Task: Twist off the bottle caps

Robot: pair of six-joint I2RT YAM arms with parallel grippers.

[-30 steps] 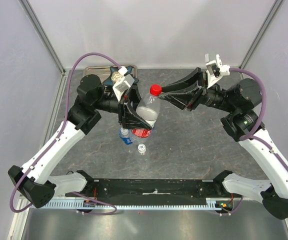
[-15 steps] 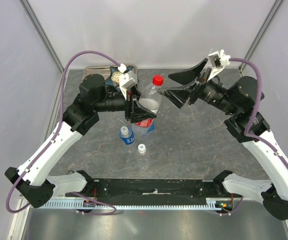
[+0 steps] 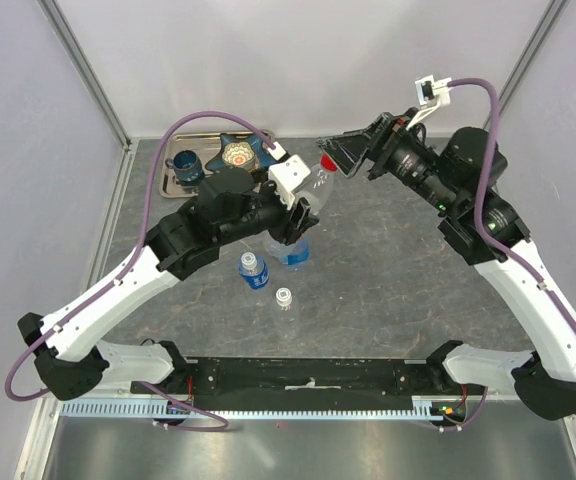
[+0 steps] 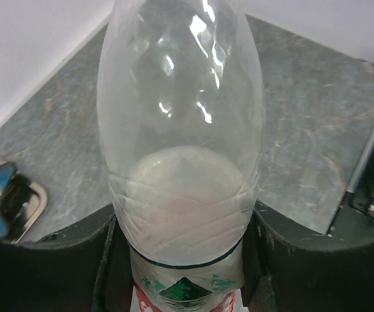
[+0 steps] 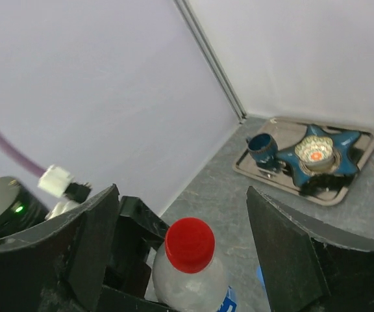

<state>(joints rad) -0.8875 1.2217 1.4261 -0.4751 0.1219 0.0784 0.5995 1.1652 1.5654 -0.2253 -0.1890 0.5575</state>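
Your left pincer (image 4: pixel 184 276) is clamped around the lower body of the red-labelled bottle (image 4: pixel 182 130). It holds the bottle tilted, with the neck aimed toward the right arm, and the bottle looks raised off the desk (image 3: pixel 388 290).

Your right pincer (image 5: pixel 184 208) is spread wide, with a finger on either side of the red cap (image 5: pixel 189 244) and touching neither side. That cap sits fully down on the neck, so I judge this first unscrewing has not yet begun.

On the desk in front of the held bottle stand a small bottle (image 3: pixel 253 272) with its white cap (image 3: pixel 252 261) on and a tiny bottle (image 3: pixel 284 299) with its white cap (image 3: pixel 284 295) on. A blue-tinted bottle (image 3: pixel 293 252) sits just behind them, mostly hidden under the left arm, and you cannot tell whether it is capped.

As far as the views show, no cap is off. The red one comes first, then the three others.
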